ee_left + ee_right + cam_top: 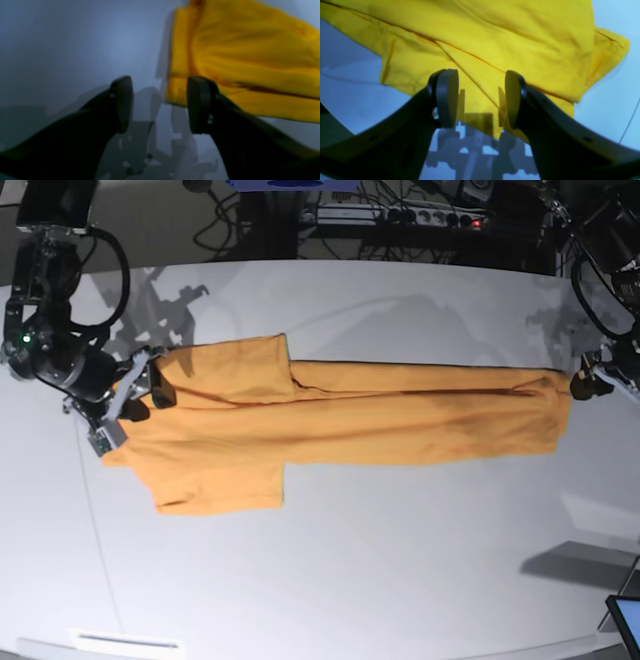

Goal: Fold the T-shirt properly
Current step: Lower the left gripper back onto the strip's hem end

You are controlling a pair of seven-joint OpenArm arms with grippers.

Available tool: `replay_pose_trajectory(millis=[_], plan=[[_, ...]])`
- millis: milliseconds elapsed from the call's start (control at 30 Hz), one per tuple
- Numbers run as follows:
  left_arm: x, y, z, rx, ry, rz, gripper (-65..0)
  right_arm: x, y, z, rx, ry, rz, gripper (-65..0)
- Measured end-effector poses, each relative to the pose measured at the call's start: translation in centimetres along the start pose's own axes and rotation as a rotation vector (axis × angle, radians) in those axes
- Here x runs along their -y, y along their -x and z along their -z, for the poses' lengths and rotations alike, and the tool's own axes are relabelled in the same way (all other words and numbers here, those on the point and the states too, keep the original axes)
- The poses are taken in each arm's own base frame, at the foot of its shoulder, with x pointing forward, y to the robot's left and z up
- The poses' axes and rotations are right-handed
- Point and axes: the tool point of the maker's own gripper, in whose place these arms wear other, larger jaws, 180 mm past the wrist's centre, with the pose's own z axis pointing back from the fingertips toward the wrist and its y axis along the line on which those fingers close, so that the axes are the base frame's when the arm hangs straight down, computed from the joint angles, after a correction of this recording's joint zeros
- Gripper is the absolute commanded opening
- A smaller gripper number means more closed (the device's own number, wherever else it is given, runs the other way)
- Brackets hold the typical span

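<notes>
The orange-yellow T-shirt [340, 425] lies flat across the white table [330, 570], folded into a long band with both sleeves at the base view's left end. My right gripper [145, 400] hovers at that sleeve and collar end. Its jaws stand open above the cloth [480, 50], and the fingers [447, 97] cast shadows on it, gripping nothing. My left gripper [590, 385] is at the hem end on the right. It is open too [160, 105], with the shirt's corner [245, 55] just beyond its right finger [200, 105]. No lettering or tag shows.
Cables and a power strip [440, 218] run along the far side behind the table. A screen corner [625, 620] pokes in at the front right. A white label [125, 642] sits at the table's near edge.
</notes>
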Motion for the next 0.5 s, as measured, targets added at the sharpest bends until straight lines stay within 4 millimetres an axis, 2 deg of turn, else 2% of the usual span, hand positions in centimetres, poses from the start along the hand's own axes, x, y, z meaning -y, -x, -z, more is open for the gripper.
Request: replay_pose_trajectory(millis=[200,500], plan=[[1.2,2.9,1.2,-0.079,0.028,0.007,-31.4,-0.2,1.1,0.0,-0.025,-0.004,0.011,-36.6],[0.6,3.7,0.7,-0.091,0.016,0.001,-31.4,0.4,1.3,-0.3,-0.042,0.010,-0.011,-36.6]])
